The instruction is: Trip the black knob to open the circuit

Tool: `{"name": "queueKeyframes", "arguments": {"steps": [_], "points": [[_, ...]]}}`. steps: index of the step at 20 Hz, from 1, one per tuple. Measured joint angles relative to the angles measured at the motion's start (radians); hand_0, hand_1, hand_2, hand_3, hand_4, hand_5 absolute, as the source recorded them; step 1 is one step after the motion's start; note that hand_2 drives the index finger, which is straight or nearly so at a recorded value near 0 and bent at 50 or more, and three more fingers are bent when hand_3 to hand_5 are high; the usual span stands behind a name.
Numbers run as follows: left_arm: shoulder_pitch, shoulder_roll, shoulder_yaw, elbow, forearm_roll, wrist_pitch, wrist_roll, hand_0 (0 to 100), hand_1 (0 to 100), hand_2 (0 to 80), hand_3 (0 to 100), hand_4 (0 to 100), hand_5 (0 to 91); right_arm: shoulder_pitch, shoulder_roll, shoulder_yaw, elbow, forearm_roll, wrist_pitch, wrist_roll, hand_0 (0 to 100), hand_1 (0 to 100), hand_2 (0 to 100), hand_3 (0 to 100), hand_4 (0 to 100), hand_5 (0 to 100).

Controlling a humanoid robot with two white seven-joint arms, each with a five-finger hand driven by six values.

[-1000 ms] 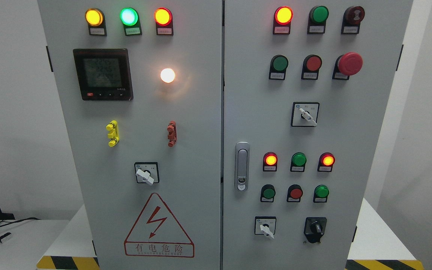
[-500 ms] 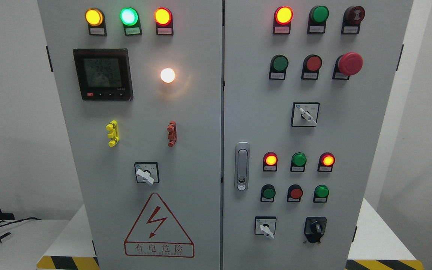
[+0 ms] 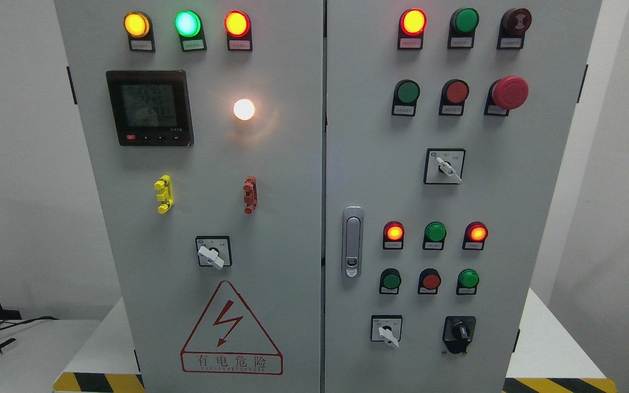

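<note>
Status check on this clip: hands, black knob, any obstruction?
Both hands out of view. Black knob at lower right of right door, untouched. Nothing in front of it.

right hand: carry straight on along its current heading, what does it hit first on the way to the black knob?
Can't say: neither hand is in the head view, so there's no heading to extend. The black knob sits at the right door's lower right, nothing in front of it as far as this view shows.

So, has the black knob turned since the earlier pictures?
No. The black knob sits unchanged at the door's lower right, beside the white selector switch.
</note>
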Motion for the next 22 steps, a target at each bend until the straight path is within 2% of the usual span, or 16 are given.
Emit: {"name": "queueKeyframes", "arguments": {"steps": [4,9,22], "points": [[0.0,0.0,0.0,0.0,0.0,0.0,0.0,12,39,0.0,0,0,0.0,-0.065,0.0,0.001,-0.02,0.024,0.096,-0.028,18,76,41,72,79,90],[0.0,0.0,0.0,0.0,0.0,0.0,0.0,12,39,0.0,0,0,0.0,-0.134,0.0,0.006,-0.036,0.047,0.202,-0.039,19,76,43,73,79,89],[0.0,0.0,0.0,0.0,0.0,0.0,0.0,12,39,0.0,0,0,0.0,-0.295,0.0,0.036,-0.048,0.121,0.363,-0.053,24,77,44,74,80,91]]}}
